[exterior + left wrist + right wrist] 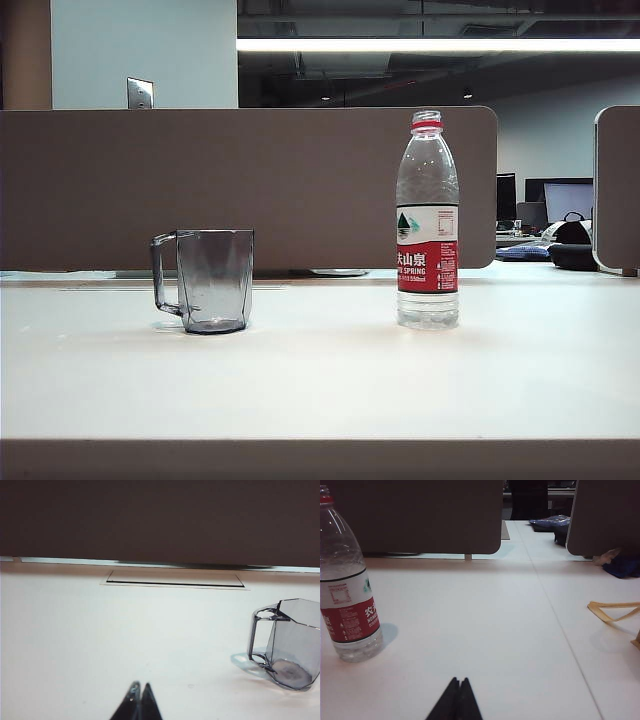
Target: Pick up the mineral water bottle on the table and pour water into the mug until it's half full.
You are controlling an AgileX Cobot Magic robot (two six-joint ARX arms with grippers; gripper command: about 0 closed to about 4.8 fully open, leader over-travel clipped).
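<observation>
Standing upright on the table (320,390), the mineral water bottle (427,222) occupies the right half of the exterior view, while the mug (205,280) sits well apart from it on the left, its squared handle turned toward the left edge of that view. Bottle cap is off, leaving the bare threaded mouth above the red neck ring, and the clear body holds water (427,185) that seems to reach up into the shoulder, though the exact level is hard to read through the ribbed plastic. Its red-and-white label faces the camera. Smoky grey and transparent, the mug looks empty: the partition behind shows straight through its walls and only the faceted base is dark. Neither arm appears in the exterior view. From the left wrist view, the left gripper (139,687) hangs above bare tabletop with its two dark fingertips pressed together, nothing between them; the mug (287,645) stands off to one side, clear of it. From the right wrist view, the right gripper (459,682) likewise has its fingertips closed tip to tip, holding nothing, with the mineral water bottle (347,595) standing off to one side of it, not touching. A brown desk partition (250,185) rises along the table's far edge behind both containers.
</observation>
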